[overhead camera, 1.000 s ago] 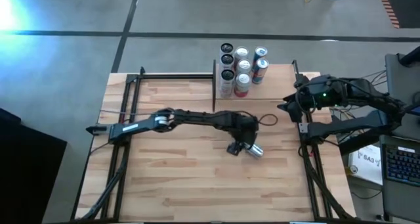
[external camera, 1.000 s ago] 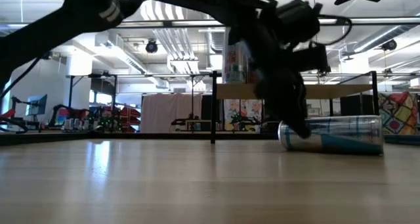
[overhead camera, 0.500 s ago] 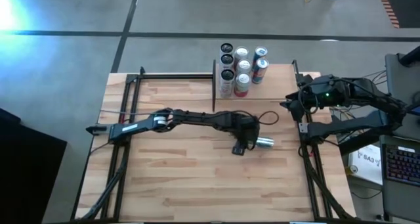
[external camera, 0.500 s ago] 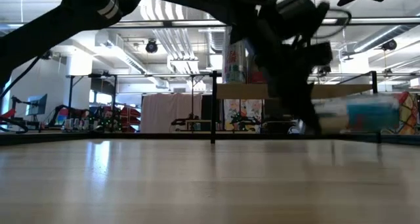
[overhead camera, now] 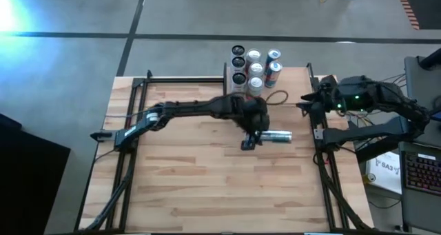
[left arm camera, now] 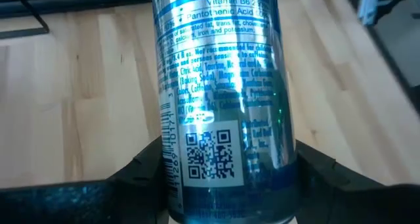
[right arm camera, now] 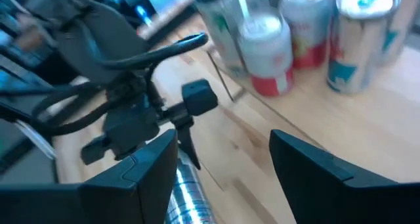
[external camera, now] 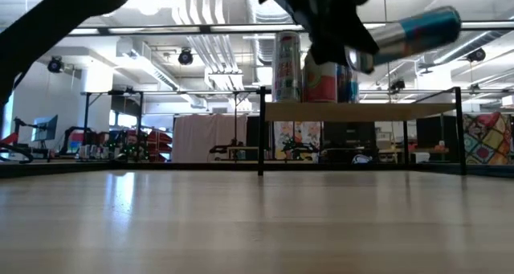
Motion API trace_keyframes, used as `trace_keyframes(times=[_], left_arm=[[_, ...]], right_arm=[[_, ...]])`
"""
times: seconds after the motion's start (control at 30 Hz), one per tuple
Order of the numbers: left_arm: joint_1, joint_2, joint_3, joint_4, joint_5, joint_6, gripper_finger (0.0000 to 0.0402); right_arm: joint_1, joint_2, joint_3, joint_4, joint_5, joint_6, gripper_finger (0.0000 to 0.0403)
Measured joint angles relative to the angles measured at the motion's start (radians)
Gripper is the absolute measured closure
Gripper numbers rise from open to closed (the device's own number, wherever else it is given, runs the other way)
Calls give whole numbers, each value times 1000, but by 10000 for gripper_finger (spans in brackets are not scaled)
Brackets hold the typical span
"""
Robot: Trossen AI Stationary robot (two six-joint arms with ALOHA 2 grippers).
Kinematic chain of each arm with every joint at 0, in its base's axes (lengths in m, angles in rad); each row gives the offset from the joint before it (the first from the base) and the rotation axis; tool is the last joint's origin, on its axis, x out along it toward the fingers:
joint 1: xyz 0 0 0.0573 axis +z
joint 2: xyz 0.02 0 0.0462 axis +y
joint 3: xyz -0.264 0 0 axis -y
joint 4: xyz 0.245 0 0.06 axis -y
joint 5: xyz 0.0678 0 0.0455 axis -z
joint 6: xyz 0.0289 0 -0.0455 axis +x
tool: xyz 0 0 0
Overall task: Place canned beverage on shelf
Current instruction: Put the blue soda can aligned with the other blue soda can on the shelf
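**Can lifted, on its side, bound for the shelf**

Left to right. My left gripper (overhead camera: 256, 134) reaches in from the table's left edge and is clamped on the base end of the can (overhead camera: 278, 135); I hold it at a slant, clear of the tabletop, so it can travel over the shelf frame. It hangs mid-table, just near of the shelf (overhead camera: 293, 80), which stands at the far edge and already carries eight cans (overhead camera: 255, 71); these crowd its left part, so I judge the free space lies to the right. The can must turn upright before release. My right gripper (right arm camera: 223, 165) waits at the right edge with fingers parted, holding nothing.
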Motion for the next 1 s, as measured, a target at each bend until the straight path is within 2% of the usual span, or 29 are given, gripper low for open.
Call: trace_keyframes(times=[0.1, 0.17, 0.27, 0.37, 0.47, 0.53, 0.6, 0.7, 0.8, 0.87, 1.0], left_arm=[[7, -59, -51, -5, 7, -12, 219], [8, -114, -130, 14, 7, -20, 219], [8, -222, -323, 112, 12, -58, 219], [11, -361, -569, 290, 37, -132, 219], [24, -530, -814, 523, 78, -230, 219], [38, -639, -963, 702, 139, -308, 217], [53, -733, -1101, 899, 223, -398, 214], [68, -839, -1287, 1283, 340, -582, 211], [76, -900, -1425, 1667, 403, -763, 210], [76, -911, -1498, 1856, 404, -856, 210], [75, -887, -1586, 2069, 396, -1001, 209]], right_arm=[[0, -28, -7, 57, -4, -1, 173], [0, -46, -13, 67, -6, 1, 172], [0, -63, -24, 69, -9, 1, 172], [1, -72, -49, 82, -56, -5, 172], [5, -72, -109, 149, -114, -26, 173], [14, -56, -175, 271, -163, -54, 172], [27, -49, -242, 506, -221, -83, 172], [48, -12, -335, 919, -326, -151, 175], [59, 60, -387, 1229, -387, -268, 177], [58, 115, -390, 1324, -392, -321, 176], [45, 255, -324, 1338, -386, -330, 166]])
